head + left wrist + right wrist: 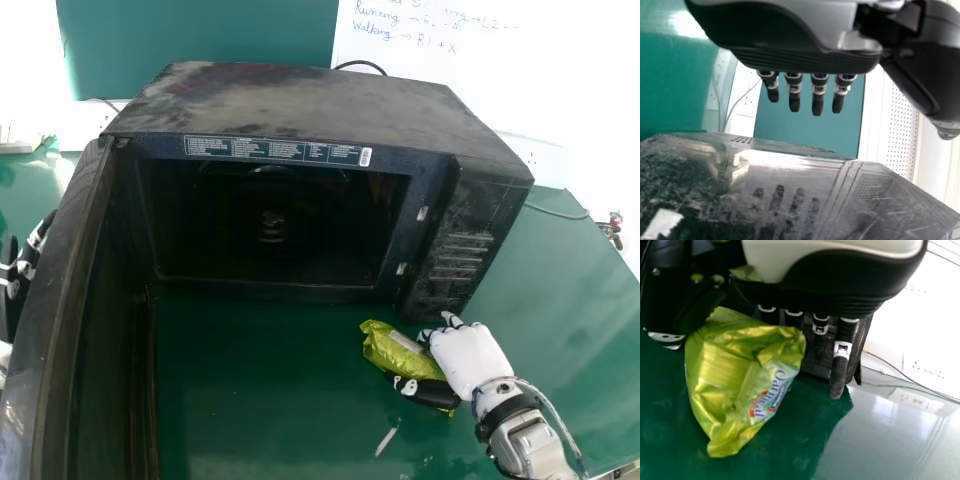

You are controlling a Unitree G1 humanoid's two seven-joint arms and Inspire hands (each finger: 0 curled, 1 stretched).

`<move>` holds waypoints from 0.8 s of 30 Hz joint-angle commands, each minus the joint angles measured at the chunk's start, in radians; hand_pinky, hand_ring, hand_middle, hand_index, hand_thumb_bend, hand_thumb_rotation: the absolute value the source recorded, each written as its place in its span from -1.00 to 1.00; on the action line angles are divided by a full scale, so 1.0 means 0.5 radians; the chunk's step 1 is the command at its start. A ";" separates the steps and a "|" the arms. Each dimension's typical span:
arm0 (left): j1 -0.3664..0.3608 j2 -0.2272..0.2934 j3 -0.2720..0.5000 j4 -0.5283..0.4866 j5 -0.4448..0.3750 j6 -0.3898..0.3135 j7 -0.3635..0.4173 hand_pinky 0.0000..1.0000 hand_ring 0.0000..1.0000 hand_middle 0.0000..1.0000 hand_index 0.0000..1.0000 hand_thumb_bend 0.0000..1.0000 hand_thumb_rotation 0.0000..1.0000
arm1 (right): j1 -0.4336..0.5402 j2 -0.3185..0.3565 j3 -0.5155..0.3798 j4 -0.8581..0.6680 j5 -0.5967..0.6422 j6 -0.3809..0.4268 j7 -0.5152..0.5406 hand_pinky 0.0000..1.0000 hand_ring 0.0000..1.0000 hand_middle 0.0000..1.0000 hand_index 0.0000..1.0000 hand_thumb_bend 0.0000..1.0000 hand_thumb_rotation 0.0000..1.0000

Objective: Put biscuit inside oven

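Evidently the job stood partway along: the oven (300,105) had its door (55,320) swung wide on the robot's left, and its cavity (330,235) lay exposed, but the biscuit packet (400,358) was outside. The right hand (470,358) had the packet pinched between its thumb and fingers, just in front of the oven's right-hand front corner, below the control panel (460,250). Whether the packet's underside touched the counter (270,400) or hung slightly above it, one could not tell.

The left hand (20,265) was at the head view's left edge, beyond the door's outer face, with its fingers straight and holding nothing.

So the opening and the grasp were done, as far as the scene allowed one to judge. What remained was to raise the packet over the cavity's lower lip, bring it leftward past the front frame, set it down within and let go; shutting the door might sensibly follow. The soft wrapper seemed likely to crumple or snag on the frame if carried in too low.
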State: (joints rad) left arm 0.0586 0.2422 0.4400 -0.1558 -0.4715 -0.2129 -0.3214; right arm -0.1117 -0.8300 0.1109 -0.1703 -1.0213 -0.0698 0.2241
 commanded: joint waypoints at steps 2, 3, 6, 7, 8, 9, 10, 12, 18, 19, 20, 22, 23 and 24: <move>0.032 -0.011 -0.021 -0.036 0.014 0.013 0.012 1.00 1.00 1.00 1.00 0.98 0.98 | 0.022 -0.011 0.035 0.020 0.034 -0.042 0.045 -0.29 -0.09 0.15 0.30 0.68 -0.59; 0.033 -0.011 -0.022 -0.040 0.011 0.014 0.013 1.00 1.00 1.00 1.00 0.97 0.98 | 0.023 -0.014 0.033 0.015 0.037 -0.041 0.048 -0.29 -0.09 0.17 0.29 0.68 -0.60; 0.037 -0.011 -0.024 -0.045 0.013 0.011 0.015 1.00 1.00 1.00 1.00 0.97 0.97 | 0.028 -0.021 0.026 0.001 0.050 -0.038 0.067 -0.14 0.10 0.31 0.36 0.69 -0.59; 0.039 -0.012 -0.025 -0.049 0.015 0.012 0.019 1.00 1.00 1.00 1.00 0.97 0.98 | 0.028 -0.021 0.024 -0.002 0.056 -0.037 0.073 -0.13 0.11 0.32 0.37 0.70 -0.58; 0.041 -0.012 -0.025 -0.052 0.012 0.015 0.021 1.00 1.00 1.00 1.00 0.97 0.98 | 0.029 -0.023 0.022 -0.004 0.060 -0.038 0.075 -0.11 0.13 0.33 0.37 0.72 -0.58; 0.043 -0.013 -0.025 -0.056 0.012 0.016 0.024 1.00 1.00 1.00 1.00 0.97 0.98 | 0.029 -0.026 0.022 -0.006 0.061 -0.037 0.079 -0.10 0.13 0.33 0.37 0.73 -0.57; 0.045 -0.012 -0.026 -0.059 0.011 0.017 0.025 1.00 1.00 1.00 1.00 0.97 0.98 | 0.028 -0.031 0.024 -0.010 0.055 -0.036 0.086 -0.12 0.10 0.30 0.36 0.74 -0.55; 0.049 -0.010 -0.026 -0.064 0.004 0.020 0.021 1.00 1.00 1.00 1.00 0.97 0.98 | 0.029 -0.037 0.023 -0.015 0.061 -0.035 0.106 -0.13 0.07 0.29 0.36 0.77 -0.51; 0.063 -0.011 -0.026 -0.092 -0.006 0.039 0.031 1.00 1.00 1.00 1.00 0.99 0.96 | 0.028 -0.044 0.036 0.015 0.056 -0.056 0.098 -0.15 0.03 0.21 0.37 0.82 -0.50; 0.065 -0.012 -0.026 -0.100 -0.006 0.045 0.037 1.00 1.00 1.00 1.00 0.99 0.96 | 0.028 -0.044 0.038 0.022 0.058 -0.059 0.097 -0.15 0.01 0.19 0.36 0.82 -0.50; 0.067 -0.013 -0.026 -0.104 -0.011 0.050 0.037 1.00 1.00 1.00 1.00 0.99 0.96 | 0.026 -0.046 0.042 0.029 0.058 -0.059 0.102 -0.15 0.02 0.20 0.36 0.82 -0.51; 0.070 -0.012 -0.025 -0.104 -0.016 0.046 0.031 1.00 1.00 1.00 1.00 0.99 0.95 | 0.026 -0.045 0.046 0.044 0.059 -0.062 0.104 -0.14 0.03 0.22 0.35 0.82 -0.50; 0.070 -0.011 -0.025 -0.101 -0.010 0.040 0.031 1.00 1.00 1.00 1.00 0.99 0.96 | 0.025 -0.043 0.048 0.053 0.057 -0.063 0.099 -0.10 0.08 0.27 0.37 0.83 -0.51; 0.071 -0.012 -0.026 -0.103 -0.005 0.035 0.033 1.00 1.00 1.00 1.00 0.99 0.96 | 0.023 -0.044 0.052 0.062 0.051 -0.063 0.098 -0.10 0.08 0.27 0.38 0.85 -0.53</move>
State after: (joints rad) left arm 0.0768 0.2391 0.4232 -0.1941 -0.4741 -0.1950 -0.3066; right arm -0.1211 -0.8491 0.1096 -0.1665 -0.9955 -0.0885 0.2523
